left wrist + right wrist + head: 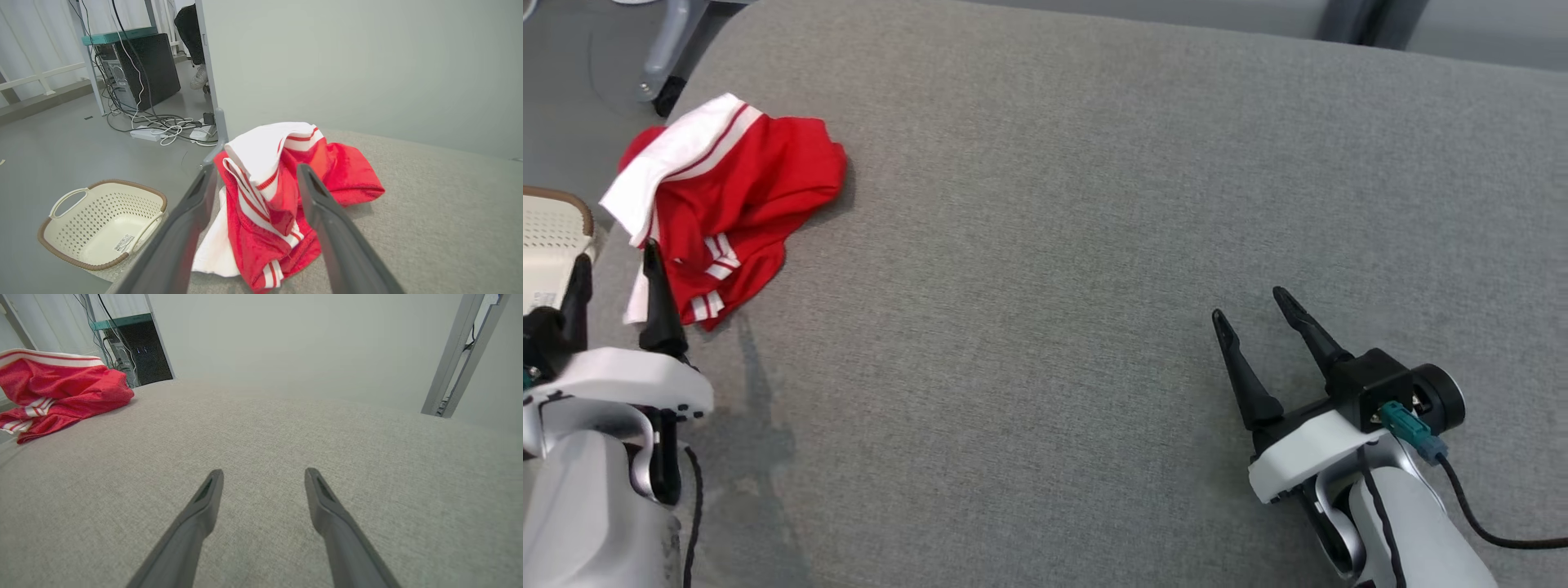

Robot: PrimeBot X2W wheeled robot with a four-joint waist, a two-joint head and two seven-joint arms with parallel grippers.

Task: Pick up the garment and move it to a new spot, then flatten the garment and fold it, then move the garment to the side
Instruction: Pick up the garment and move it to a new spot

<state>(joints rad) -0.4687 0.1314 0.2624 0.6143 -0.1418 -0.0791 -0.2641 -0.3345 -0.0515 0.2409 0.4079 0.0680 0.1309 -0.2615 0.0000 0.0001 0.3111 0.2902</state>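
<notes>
**Grey worktop (1094,245), red garment (743,180) crumpled at upper left**

Grey fabric covers the worktop, which spans most of the head view. The garment, red with white stripes and a white band, lies bunched at the upper left of that view, close to the worktop's corner.

Left jaws stand wide at the lower left, pointing at the garment's near edge. In the left wrist view the cloth shows between the two fingers (190,220); I cannot tell whether they touch it.

Right jaws also stand wide and hold nothing. They are at the lower right, over bare fabric, well apart from the garment.

In the left wrist view a cream basket (98,228) sits on the floor (61,143) at lower left. A computer (151,65) and cables (163,126) are at upper left.
</notes>
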